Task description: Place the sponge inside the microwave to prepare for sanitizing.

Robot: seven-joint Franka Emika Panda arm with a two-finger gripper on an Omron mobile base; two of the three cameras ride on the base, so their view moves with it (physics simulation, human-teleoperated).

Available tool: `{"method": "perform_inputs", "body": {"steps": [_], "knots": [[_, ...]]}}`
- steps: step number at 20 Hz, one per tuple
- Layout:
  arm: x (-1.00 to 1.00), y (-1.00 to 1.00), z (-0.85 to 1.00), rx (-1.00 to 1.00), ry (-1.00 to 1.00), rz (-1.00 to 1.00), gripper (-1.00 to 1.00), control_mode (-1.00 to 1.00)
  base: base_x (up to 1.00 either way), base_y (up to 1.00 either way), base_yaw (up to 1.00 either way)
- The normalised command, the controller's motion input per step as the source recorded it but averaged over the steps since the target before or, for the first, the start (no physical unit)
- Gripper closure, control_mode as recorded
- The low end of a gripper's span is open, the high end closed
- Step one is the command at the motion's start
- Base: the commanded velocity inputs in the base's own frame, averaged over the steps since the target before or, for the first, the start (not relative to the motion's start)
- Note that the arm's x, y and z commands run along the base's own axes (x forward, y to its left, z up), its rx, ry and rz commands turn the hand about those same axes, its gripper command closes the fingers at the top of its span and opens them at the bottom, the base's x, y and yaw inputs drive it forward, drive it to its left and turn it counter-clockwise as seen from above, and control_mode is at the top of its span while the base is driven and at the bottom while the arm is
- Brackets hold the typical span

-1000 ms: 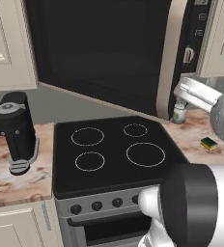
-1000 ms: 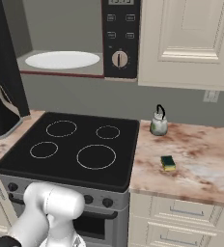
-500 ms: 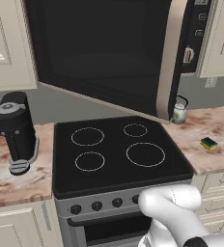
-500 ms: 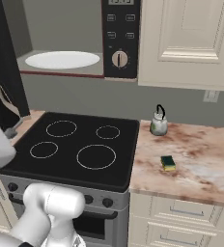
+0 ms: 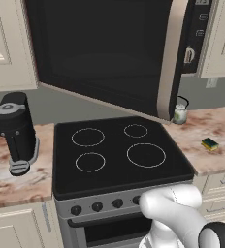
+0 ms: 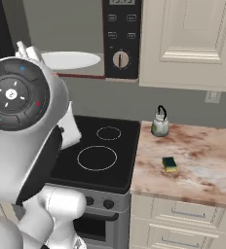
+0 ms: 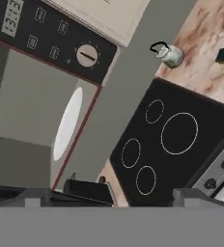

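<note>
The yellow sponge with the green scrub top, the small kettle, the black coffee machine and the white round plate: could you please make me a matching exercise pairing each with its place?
Things:
1. yellow sponge with the green scrub top
2. small glass kettle with a black handle
3. black coffee machine
4. white round plate

Places:
A. inside the open black microwave
B. counter left of the black stove
C. back of the right counter, beside the stove
D. out on the right counter, nearer its front

Pairs: 1-D, 2-C, 3-B, 4-A

place: home kitchen, as I see it; evidence: black stove [image 5: 117, 152]; microwave [image 6: 120, 39] overhead; cream cabinets [image 6: 188, 44]; marble worktop [image 6: 202, 160]; kettle [image 6: 159, 124]
</note>
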Motion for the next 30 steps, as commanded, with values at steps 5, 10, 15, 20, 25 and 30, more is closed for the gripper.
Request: {"method": "perform_inputs", "body": {"steps": [5, 10, 15, 20, 25, 30], "knots": [[0.43, 0.19, -0.22, 0.15, 0.00, 0.21, -1.00, -1.00, 0.00, 0.00, 0.00], [0.39, 0.35, -0.17, 0.04, 0.00, 0.22, -1.00, -1.00, 0.00, 0.00, 0.00], [0.44, 0.12, -0.04, 0.18, 0.00, 0.14, -1.00, -1.00, 0.00, 0.00, 0.00], [0.03, 0.28, 0.00, 0.28, 0.01, 0.15, -1.00, -1.00, 0.00, 0.00, 0.00], [0.00, 0.62, -0.03, 0.15, 0.07, 0.17, -1.00, -1.00, 0.00, 0.00, 0.00], [0.05, 0.34, 0.00, 0.10, 0.07, 0.17, -1.00, -1.00, 0.00, 0.00, 0.00]]}}
